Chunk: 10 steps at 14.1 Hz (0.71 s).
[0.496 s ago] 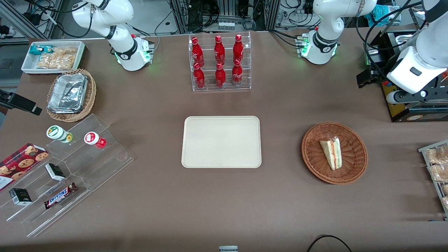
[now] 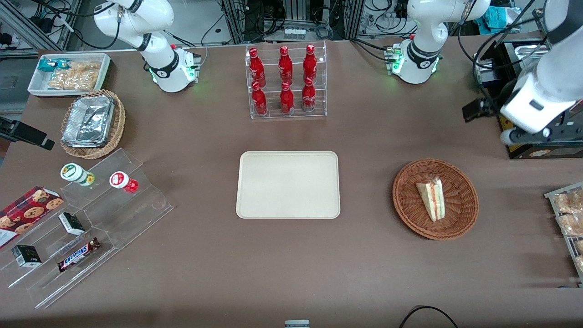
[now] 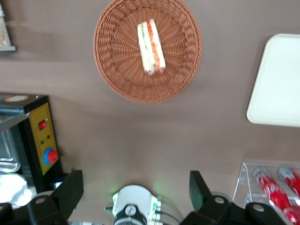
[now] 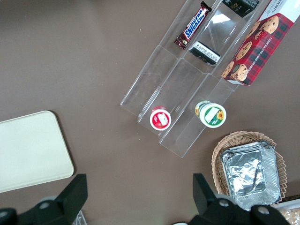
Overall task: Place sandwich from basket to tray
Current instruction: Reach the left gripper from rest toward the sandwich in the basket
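Note:
The sandwich (image 2: 432, 199), a pale bread wedge with red and green filling, lies in the round reddish-brown wicker basket (image 2: 460, 182); in the left wrist view the sandwich (image 3: 151, 46) rests in the middle of the basket (image 3: 112, 70). The beige tray (image 2: 288, 184) lies flat mid-table, bare, beside the basket. My left gripper (image 2: 530, 131) hangs high over the table, farther from the front camera than the basket, at the working arm's end. It is open (image 3: 135, 187) with nothing between its fingers, well apart from the sandwich.
A black box with a yellow button panel (image 2: 537, 146) stands just under the gripper. A clear rack of red bottles (image 2: 286, 82) stands farther from the front camera than the tray. A rack of bagged snacks (image 2: 569, 214) sits at the table's edge beside the basket.
The left arm's hand has shifted and tilted slightly, its gripper a little lower in the front view. The sandwich, basket and tray have not moved.

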{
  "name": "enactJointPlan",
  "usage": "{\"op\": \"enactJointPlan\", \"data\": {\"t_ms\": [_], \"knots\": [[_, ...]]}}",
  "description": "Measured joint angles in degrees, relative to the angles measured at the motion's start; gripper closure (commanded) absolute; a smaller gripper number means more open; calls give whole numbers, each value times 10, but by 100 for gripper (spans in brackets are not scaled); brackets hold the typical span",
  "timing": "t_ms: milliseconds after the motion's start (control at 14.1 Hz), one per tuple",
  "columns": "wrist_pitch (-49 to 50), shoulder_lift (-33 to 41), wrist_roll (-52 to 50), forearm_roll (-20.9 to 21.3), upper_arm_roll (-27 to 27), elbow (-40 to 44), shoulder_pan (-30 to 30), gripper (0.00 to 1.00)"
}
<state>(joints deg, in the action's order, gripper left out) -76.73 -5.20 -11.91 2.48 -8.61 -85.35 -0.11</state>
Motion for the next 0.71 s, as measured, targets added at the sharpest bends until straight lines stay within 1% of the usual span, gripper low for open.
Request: {"op": "enactJointPlan", "data": {"t_ms": [354,496,638,709], "knots": [[-166,-36,-15,0,3,-156,41,0],[-230,-53,-82,0,4,-202,53,0],[-293,-71,-150,0,3,-230,52,0],[-315,-80,-169,0,2,-237,51,0]]}}
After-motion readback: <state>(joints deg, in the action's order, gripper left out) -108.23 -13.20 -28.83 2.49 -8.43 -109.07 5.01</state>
